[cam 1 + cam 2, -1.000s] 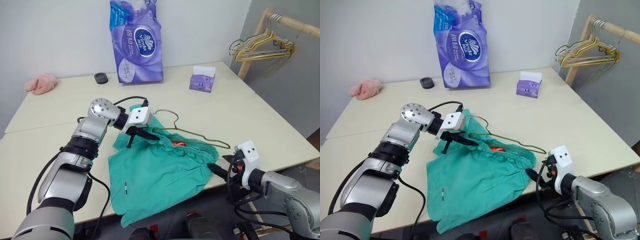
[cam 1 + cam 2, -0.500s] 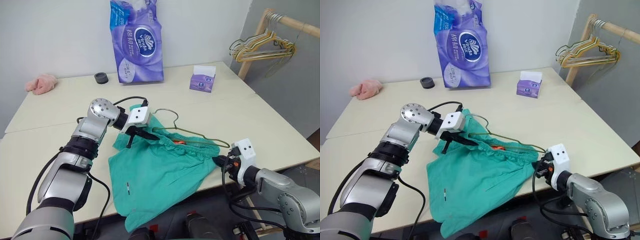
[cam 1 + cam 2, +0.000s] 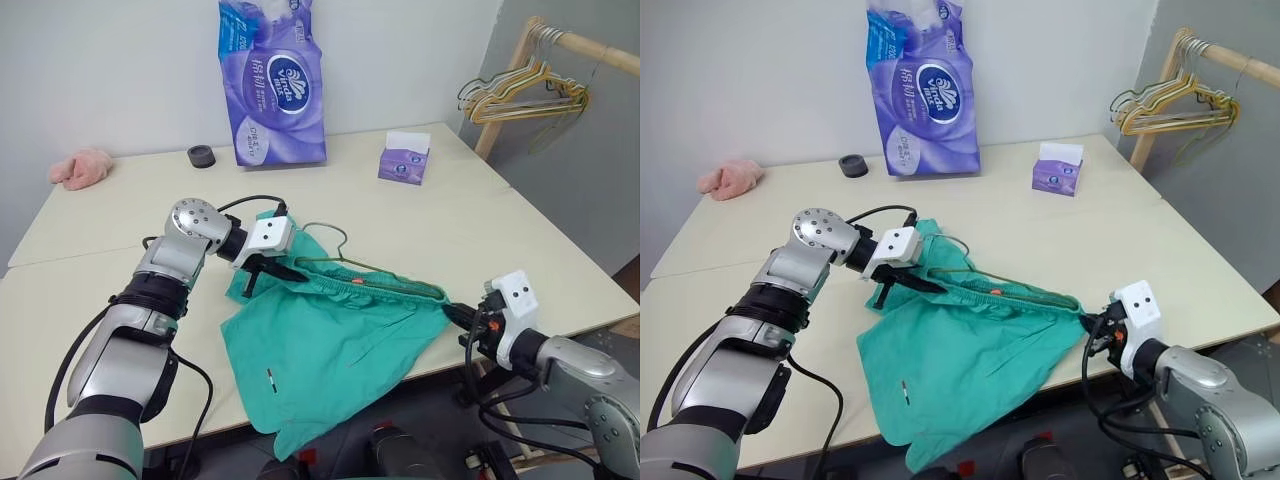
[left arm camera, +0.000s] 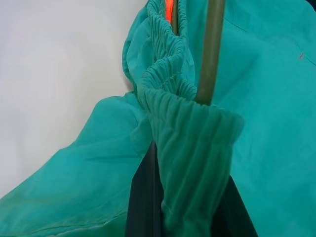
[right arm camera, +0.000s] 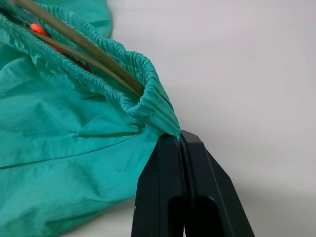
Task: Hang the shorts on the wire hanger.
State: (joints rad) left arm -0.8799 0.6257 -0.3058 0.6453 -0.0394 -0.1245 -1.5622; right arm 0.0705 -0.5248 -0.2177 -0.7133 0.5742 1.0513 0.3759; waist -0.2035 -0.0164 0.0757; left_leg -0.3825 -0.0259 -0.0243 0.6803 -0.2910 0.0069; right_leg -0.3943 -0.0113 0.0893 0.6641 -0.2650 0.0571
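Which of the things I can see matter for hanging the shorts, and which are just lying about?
In the job:
- shorts, waistband pinched at both ends
- wire hanger, inside the waistband
- left claw, shut on the shorts
- right claw, shut on the shorts

Lying about:
- tissue pack
- tissue box
- pink cloth
- black ring
- bunch of hangers on the rail

Soft, even room light is falling from above onto my bench (image 3: 420, 230), leaving it pale and free of glare, with only faint shadows gathering under the shorts (image 3: 330, 340). Through my wrist cameras the nearest folds of fabric and my own dark fingers (image 5: 182, 197) are blurring, while the bare surface behind is washing out to a flat grey-white.
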